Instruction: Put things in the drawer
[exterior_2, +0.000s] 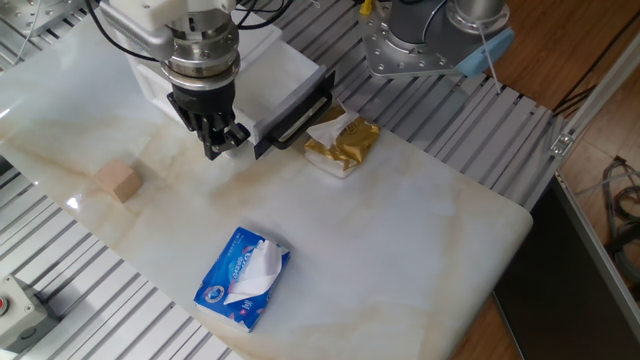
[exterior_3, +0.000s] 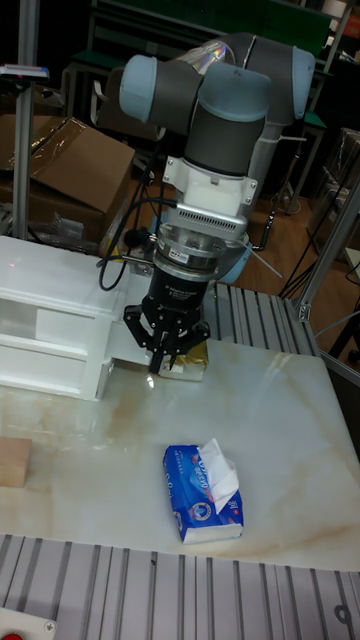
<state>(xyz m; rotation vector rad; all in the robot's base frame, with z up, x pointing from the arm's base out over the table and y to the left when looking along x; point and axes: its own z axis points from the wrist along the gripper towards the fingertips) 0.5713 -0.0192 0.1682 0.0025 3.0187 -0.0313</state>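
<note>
A small tan wooden cube (exterior_2: 117, 181) sits on the marble table at the left, and shows at the left edge of the tall view (exterior_3: 12, 461). The white drawer (exterior_2: 292, 80) stands pulled out of its cabinet (exterior_3: 48, 338), with its black bar handle (exterior_2: 297, 115) facing the table. My gripper (exterior_2: 226, 140) hangs just left of the handle, pointing down well above the table, well right of the cube. In the tall view the gripper (exterior_3: 165, 368) has its fingertips drawn together with nothing between them.
A gold tissue pack (exterior_2: 343, 143) lies just right of the drawer handle. A blue tissue pack (exterior_2: 244, 277) lies near the table's front edge (exterior_3: 205, 495). Slatted aluminium rails border the table, and my own arm's base (exterior_2: 420, 45) stands at the back right.
</note>
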